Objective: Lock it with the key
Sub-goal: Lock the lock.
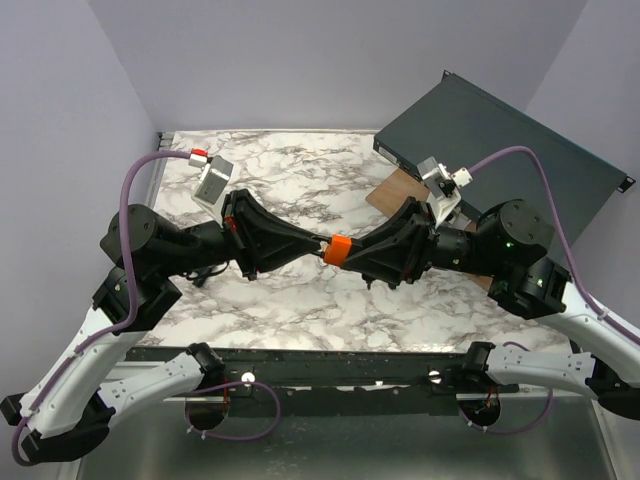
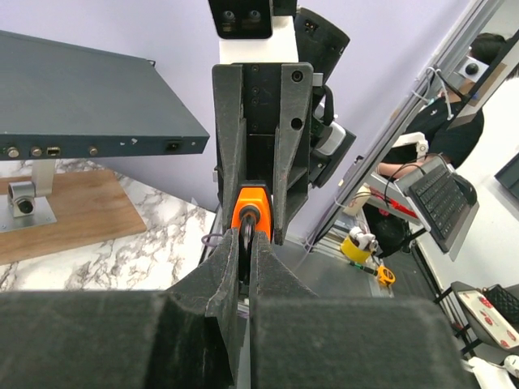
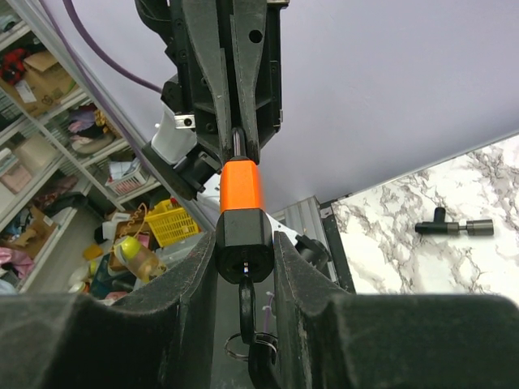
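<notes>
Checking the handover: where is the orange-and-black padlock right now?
Top external view: the orange-and-black padlock sits mid-air over the centre of the marble table, held between the left gripper on its left and the right gripper on its right.

A dark rack unit (image 1: 500, 140) sits at the far right corner of the table (image 1: 300, 300), above a wooden board (image 1: 393, 190). A black T-shaped tool (image 3: 452, 228) lies flat.

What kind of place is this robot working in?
Probably a robotics lab or workshop. An orange padlock is held over a marble-patterned table, cluttered storage shelves stand beside the rig, and a person sits at a keyboard nearby.
</notes>
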`<state>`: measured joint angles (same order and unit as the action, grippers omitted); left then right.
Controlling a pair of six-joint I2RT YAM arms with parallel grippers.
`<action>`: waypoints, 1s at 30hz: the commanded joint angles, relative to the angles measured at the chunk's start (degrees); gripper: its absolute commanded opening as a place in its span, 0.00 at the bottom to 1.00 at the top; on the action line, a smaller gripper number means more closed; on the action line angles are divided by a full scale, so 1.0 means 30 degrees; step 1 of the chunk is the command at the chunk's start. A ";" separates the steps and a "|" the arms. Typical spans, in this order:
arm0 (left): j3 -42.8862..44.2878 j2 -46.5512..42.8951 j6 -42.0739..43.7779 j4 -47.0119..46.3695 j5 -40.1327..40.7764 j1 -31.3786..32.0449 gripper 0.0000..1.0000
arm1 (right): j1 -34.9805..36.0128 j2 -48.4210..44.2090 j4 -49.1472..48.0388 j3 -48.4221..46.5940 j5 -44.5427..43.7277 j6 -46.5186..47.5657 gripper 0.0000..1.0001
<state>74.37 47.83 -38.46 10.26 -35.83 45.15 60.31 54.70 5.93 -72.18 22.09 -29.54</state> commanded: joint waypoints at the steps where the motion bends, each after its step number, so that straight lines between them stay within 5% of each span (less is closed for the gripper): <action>1: -0.0928 0.0449 0.0631 0.2522 0.0279 0.0839 0.00 | 0.0152 0.0664 -0.1114 -0.0687 -0.1306 0.0084 0.01; 30: -0.2110 0.0343 0.0221 0.2527 0.1826 0.2961 0.00 | 0.0160 0.2251 -0.0586 -0.1837 -0.1556 0.0295 0.01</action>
<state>71.75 45.15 -37.28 11.27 -25.56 51.07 60.31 56.64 10.39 -75.81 21.71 -29.45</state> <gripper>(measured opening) 0.027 0.298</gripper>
